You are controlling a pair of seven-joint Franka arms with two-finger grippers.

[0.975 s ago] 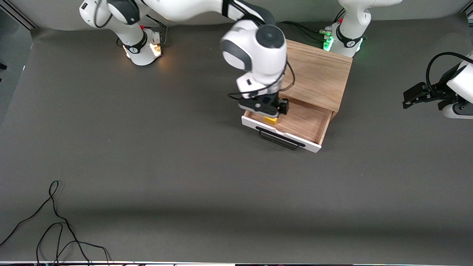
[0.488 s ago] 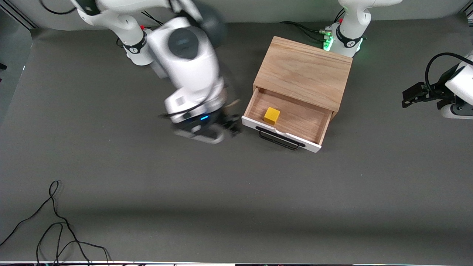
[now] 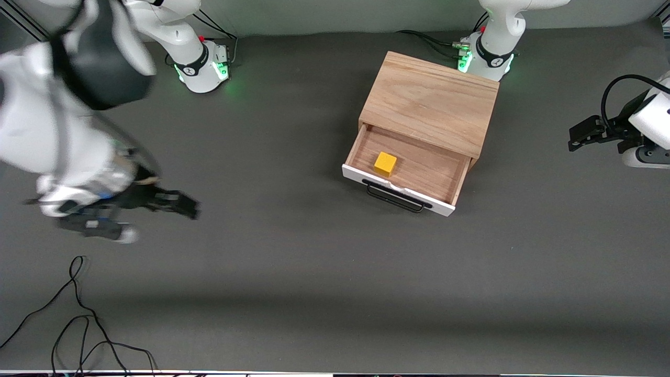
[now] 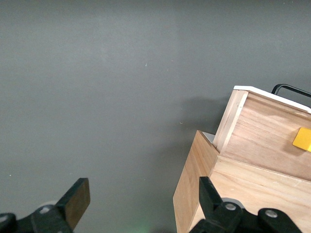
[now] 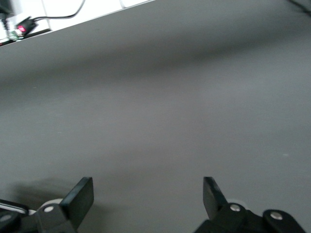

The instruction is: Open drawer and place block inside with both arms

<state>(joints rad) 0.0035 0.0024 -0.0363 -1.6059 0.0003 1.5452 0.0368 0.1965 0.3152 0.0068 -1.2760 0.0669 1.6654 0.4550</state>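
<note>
The right arm's black two-finger gripper [image 3: 172, 203], fingers spread and empty, hangs over bare grey table [image 3: 293, 262], well apart from the white-fronted drawer [image 3: 398, 196] standing open with the small yellow cube [image 3: 385, 163] inside; the left gripper [image 4: 141, 204], also spread, waits beside the oak cabinet [image 3: 429, 102].
</note>
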